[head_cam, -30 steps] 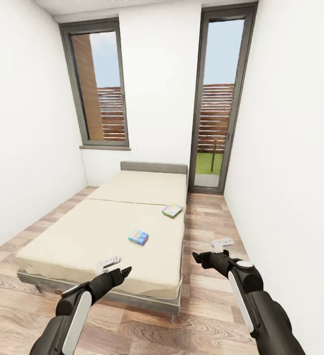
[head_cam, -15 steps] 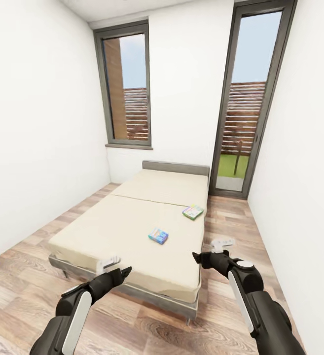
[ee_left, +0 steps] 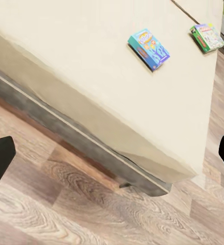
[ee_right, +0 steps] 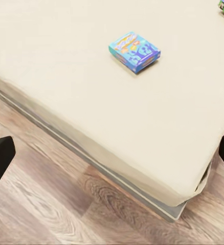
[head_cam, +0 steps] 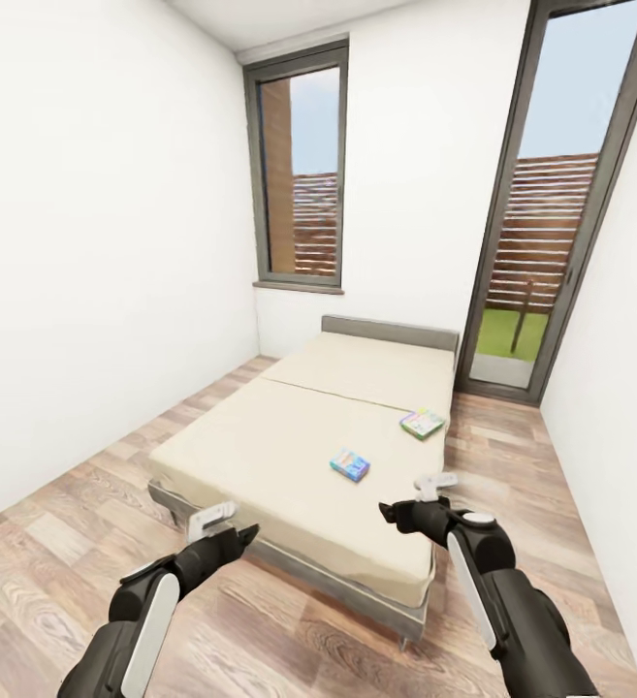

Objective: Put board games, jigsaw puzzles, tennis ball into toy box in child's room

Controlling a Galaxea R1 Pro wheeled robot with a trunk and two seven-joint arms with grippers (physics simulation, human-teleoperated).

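Observation:
Two board games lie on the bed (head_cam: 260,446), a wide beige mattress on a dark grey frame. A mostly blue box (head_cam: 350,464) sits near the mattress middle, and a white-green box (head_cam: 422,423) lies farther back by the right edge. My left gripper (head_cam: 223,525) hangs open over the floor short of the bed's foot. Over the near right corner my right gripper (head_cam: 412,496) is open, holding nothing. The left wrist view has the blue box (ee_left: 148,48) and the green one (ee_left: 207,37); the right wrist view has the blue box (ee_right: 134,51). The table and toy box are out of view.
White walls close in on the left and right. Two tall dark-framed windows (head_cam: 303,174) stand behind the grey headboard (head_cam: 389,333). Wood-plank floor (head_cam: 76,523) runs along the bed's left side, with a narrower strip (head_cam: 512,456) on its right.
The whole picture has shifted: the camera has swung left, so the bed and windows sit further right. Both arms hold the same pose, grippers still open.

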